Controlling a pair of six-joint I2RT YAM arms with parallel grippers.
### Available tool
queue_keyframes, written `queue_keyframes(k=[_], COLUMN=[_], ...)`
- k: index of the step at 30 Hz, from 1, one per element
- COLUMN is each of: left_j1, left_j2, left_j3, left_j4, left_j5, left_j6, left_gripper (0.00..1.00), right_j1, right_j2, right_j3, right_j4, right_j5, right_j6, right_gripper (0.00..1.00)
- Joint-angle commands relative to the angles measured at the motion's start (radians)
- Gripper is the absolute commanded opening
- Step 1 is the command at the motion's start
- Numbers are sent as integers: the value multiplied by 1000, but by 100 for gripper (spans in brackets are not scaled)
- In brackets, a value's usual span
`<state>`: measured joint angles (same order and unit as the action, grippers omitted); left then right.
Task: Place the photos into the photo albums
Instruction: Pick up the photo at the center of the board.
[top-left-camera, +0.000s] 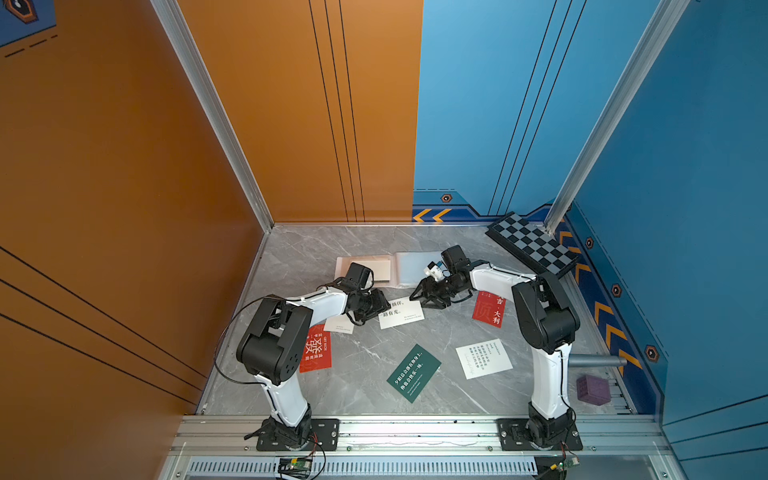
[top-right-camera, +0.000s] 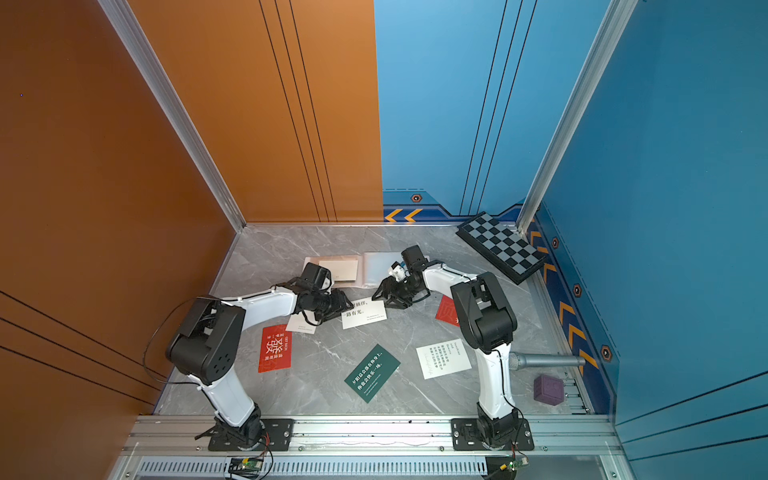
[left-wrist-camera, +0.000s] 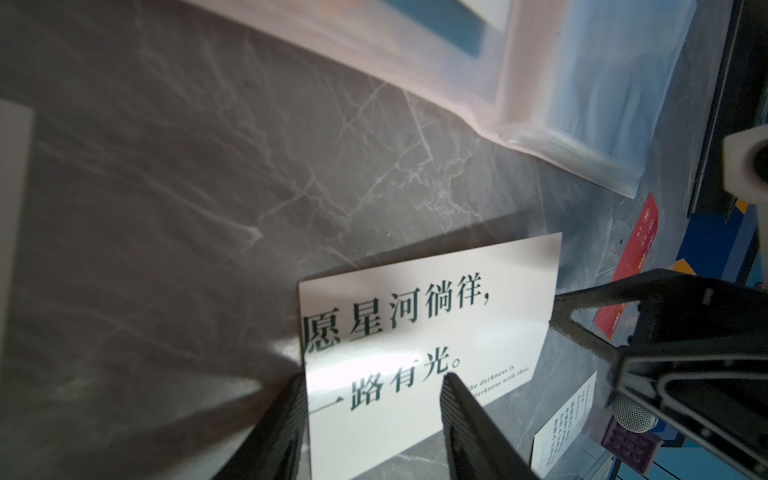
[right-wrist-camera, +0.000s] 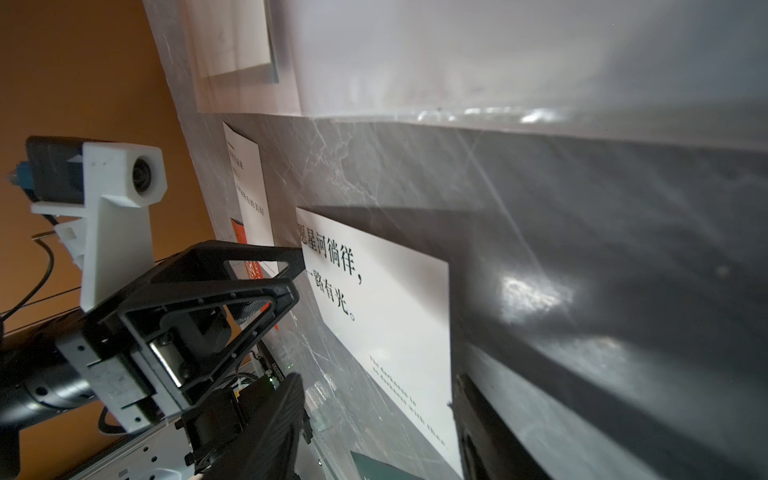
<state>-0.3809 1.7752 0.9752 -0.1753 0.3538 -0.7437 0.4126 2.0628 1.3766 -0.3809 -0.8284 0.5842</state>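
The photo album (top-left-camera: 365, 270) lies open at the back, its clear sleeve pages (top-left-camera: 415, 266) to the right. A white photo (top-left-camera: 401, 313) is raised off the table just in front of it. My left gripper (top-left-camera: 376, 306) stands open over that photo's left end (left-wrist-camera: 415, 332), its fingertips (left-wrist-camera: 451, 386) either side of the edge. My right gripper (top-left-camera: 428, 300) is open at the photo's right end (right-wrist-camera: 395, 311). Around them lie two red photos (top-left-camera: 316, 348) (top-left-camera: 488, 311), a dark green one (top-left-camera: 413, 372) and two more white ones (top-left-camera: 484, 358) (top-left-camera: 338, 325).
A black-and-grey checkered board (top-left-camera: 534, 243) leans in the back right corner. A purple cube (top-left-camera: 593, 388) and a grey microphone (top-left-camera: 590, 360) lie by the right wall. Orange and blue walls close in the marble table (top-left-camera: 299, 257).
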Motion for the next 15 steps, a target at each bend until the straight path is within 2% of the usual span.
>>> queue_keyframes(k=[1,15], left_j1=[-9,-21], left_j2=[102,90], left_j3=[-50,-32], left_j4=[-116,-113], left_j5=[-55,-49], left_j6=[29,56], left_gripper=[55,55], right_j1=[-11,-23], right_j2=[-60,-99], right_j3=[-14,-55], right_j4=[14,21], right_j5=[-73,-111], right_j6=[-21,-70], right_gripper=[59,57])
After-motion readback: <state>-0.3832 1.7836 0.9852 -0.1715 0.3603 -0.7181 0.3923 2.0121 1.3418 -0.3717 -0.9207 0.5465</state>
